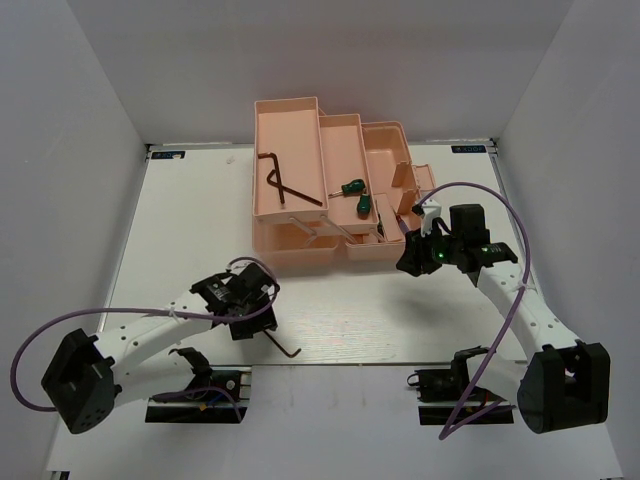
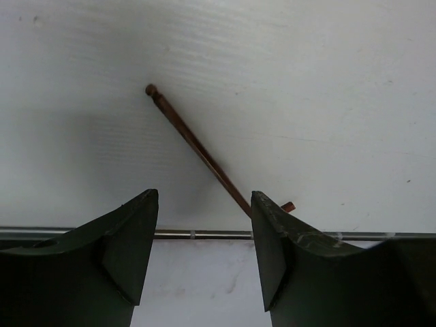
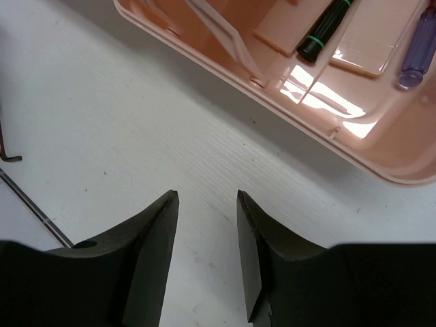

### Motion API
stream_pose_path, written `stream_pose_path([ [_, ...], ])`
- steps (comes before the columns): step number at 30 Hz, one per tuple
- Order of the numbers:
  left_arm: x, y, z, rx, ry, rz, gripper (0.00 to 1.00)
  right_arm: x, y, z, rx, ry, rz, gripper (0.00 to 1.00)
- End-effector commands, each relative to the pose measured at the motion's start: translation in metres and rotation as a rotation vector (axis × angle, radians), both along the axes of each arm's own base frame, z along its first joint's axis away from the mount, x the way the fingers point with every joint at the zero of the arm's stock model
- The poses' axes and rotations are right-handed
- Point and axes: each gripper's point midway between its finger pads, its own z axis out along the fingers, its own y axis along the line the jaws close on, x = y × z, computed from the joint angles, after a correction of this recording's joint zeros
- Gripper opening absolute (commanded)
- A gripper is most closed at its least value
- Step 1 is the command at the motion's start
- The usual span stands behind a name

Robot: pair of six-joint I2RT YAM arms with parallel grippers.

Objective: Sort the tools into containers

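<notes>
Standing open and empty, left gripper [image 2: 204, 197] partly hides hex key [image 2: 197, 146]; right gripper [image 3: 206, 197] likewise open beside toolbox [image 3: 379, 158].

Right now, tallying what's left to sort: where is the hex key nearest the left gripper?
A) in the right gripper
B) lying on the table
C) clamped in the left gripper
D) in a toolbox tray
B: the hex key lies flat on the table before the open left gripper.

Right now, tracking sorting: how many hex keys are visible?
2: one hex key in the toolbox's left tray, the other on the table near the left gripper. Others possibly hidden.
</notes>
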Motion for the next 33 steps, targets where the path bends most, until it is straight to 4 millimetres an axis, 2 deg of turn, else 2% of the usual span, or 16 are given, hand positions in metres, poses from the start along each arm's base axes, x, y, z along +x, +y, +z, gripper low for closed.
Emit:
stream_pose_path([
  [1, -0.001, 0.000, 0.008, -0.002, 0.010, 0.123, 0.67, -0.001, 0.005, 0.011, 0.030, -0.036, 0.030, 0.46],
  [7, -0.003, -0.001, -0.014, 0.060, 0.042, 0.185, 0.67, -0.007, 0.011, 0.020, 0.065, -0.044, 0.056, 0.46],
  [8, 0.003, -0.006, -0.014, 0.054, 0.029, 0.199, 0.67, -0.008, 0.011, 0.022, 0.071, -0.050, 0.057, 0.46],
  [14, 0.008, -0.018, -0.023, 0.119, 0.057, 0.199, 0.67, -0.011, 0.013, 0.031, 0.089, -0.077, 0.066, 0.46],
  [18, 0.008, -0.022, -0.028, 0.130, 0.053, 0.229, 0.67, -0.013, 0.013, 0.037, 0.099, -0.097, 0.070, 0.46],
  [20, 0.002, -0.018, -0.036, 0.140, 0.060, 0.226, 0.64, -0.013, 0.014, 0.038, 0.101, -0.103, 0.072, 0.46],
  [22, -0.003, -0.012, -0.046, 0.147, 0.070, 0.250, 0.60, -0.013, 0.014, 0.040, 0.104, -0.112, 0.073, 0.46],
  [25, -0.015, -0.007, -0.059, 0.138, 0.096, 0.259, 0.44, -0.014, 0.013, 0.042, 0.107, -0.115, 0.071, 0.46],
  [26, -0.020, -0.007, -0.062, 0.135, 0.108, 0.248, 0.34, -0.014, 0.014, 0.042, 0.108, -0.117, 0.073, 0.46],
  [27, -0.025, 0.000, -0.067, 0.151, 0.119, 0.258, 0.30, -0.014, 0.014, 0.043, 0.109, -0.120, 0.072, 0.46],
  [33, -0.031, 0.002, -0.075, 0.173, 0.140, 0.248, 0.00, -0.015, 0.014, 0.042, 0.111, -0.115, 0.070, 0.46],
])
